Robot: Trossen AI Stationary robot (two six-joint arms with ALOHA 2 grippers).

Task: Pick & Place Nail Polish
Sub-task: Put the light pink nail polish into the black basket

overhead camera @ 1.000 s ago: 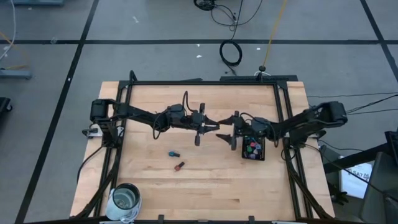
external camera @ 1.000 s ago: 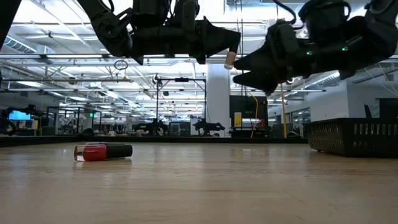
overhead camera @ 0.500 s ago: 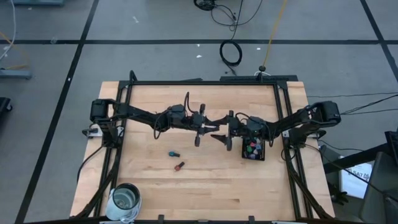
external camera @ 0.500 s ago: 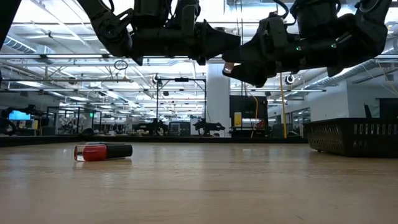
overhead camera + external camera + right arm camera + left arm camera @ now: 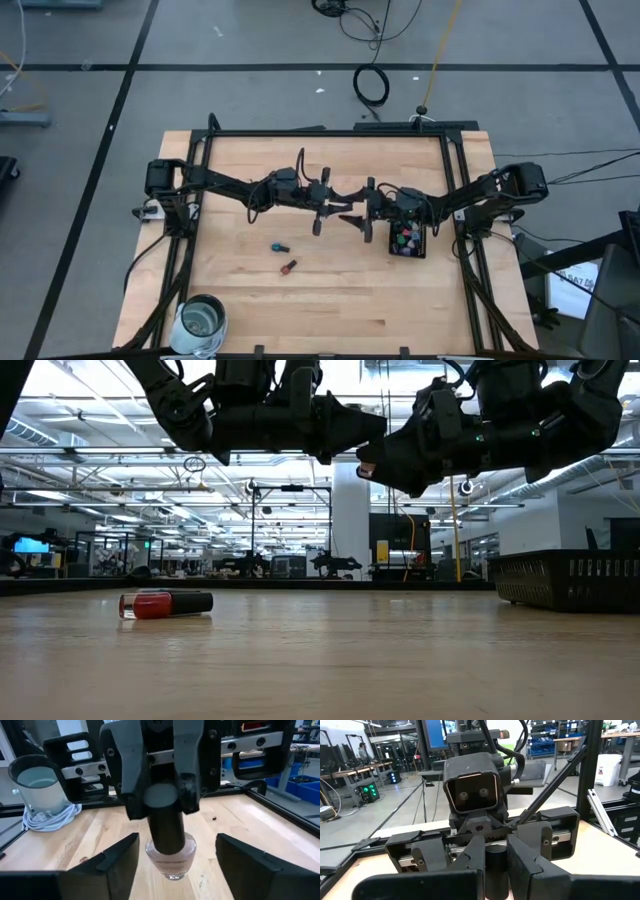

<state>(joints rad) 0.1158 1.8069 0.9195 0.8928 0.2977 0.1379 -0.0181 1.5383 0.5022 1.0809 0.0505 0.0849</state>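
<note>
One pale nail polish bottle is hanging above mid-table, the left hand clamping its dark cap while the right hand is waiting spread-fingered just beside it — bare table lying open below. Two more bottles are lying close together; the bottle's colour is hard to judge.

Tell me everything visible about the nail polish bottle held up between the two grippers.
The nail polish bottle has a rounded clear-glass body with pale pink polish and a tall dark cylindrical cap. It hangs above the table, clamped by its cap in the left gripper. The right gripper is open, one finger either side of the glass, not touching it.
</note>
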